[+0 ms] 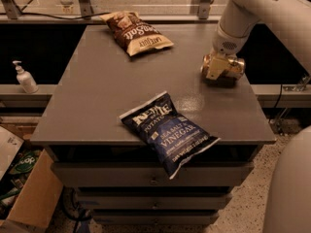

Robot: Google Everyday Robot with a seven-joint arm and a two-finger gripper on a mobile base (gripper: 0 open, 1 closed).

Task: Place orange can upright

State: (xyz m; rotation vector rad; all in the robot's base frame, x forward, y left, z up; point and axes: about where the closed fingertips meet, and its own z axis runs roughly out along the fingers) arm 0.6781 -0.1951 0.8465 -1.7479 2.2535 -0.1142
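The orange can (234,67) lies on its side at the right side of the grey table (97,96). My gripper (217,69) comes down from the white arm (243,18) at the upper right. Its cream fingers (212,70) are closed around the can's left part. The can's ends point left and right, and its top is hidden.
A brown chip bag (137,32) lies at the table's back. A blue chip bag (167,130) overhangs the front edge. A soap pump bottle (24,77) stands on a ledge at the left. A cardboard box (29,198) sits on the floor, lower left. Drawers (153,176) are below the tabletop.
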